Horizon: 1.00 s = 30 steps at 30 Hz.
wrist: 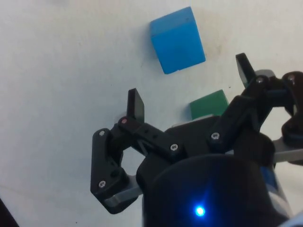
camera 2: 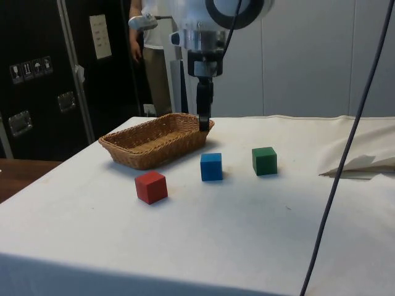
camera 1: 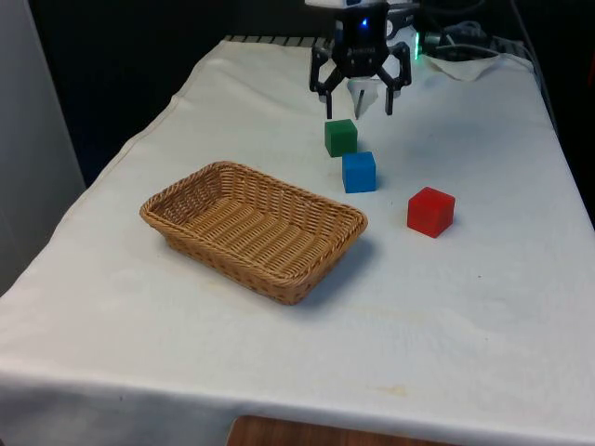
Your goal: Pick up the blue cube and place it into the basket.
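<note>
Blue cube (camera 1: 359,172) rests on the table (camera 1: 483,307), mid-surface, between the green cube (camera 1: 341,137) and red cube (camera 1: 430,211), touching neither. Wicker basket (camera 1: 251,228) (empty) sits nearer the table's edge on the front view's left. Black jaws (camera 1: 357,100) hang apart above the blue cube, holding nothing.

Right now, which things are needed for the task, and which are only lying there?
Needed: blue cube, basket, gripper, open above the cloth.
Only lying there: green cube, red cube.
</note>
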Each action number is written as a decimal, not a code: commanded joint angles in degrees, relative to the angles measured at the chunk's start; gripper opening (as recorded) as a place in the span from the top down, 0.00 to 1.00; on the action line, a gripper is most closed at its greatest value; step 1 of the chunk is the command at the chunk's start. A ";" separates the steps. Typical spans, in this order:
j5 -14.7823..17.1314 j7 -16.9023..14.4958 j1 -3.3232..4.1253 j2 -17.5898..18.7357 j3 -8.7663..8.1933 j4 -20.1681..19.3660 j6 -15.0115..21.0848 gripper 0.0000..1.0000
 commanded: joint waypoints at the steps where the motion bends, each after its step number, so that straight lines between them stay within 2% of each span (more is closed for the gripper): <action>1: 0.17 -0.11 0.00 -0.11 0.00 -0.11 0.17 0.00; 13: 0.00 0.00 0.00 2.81 0.00 0.17 0.97 0.00; 20: 0.52 -0.29 -0.06 6.25 0.17 1.20 2.29 0.00; 22: 0.00 0.00 0.00 6.07 0.00 1.20 1.78 0.00; 30: 0.97 -0.34 -0.06 8.71 0.74 1.55 3.27 0.00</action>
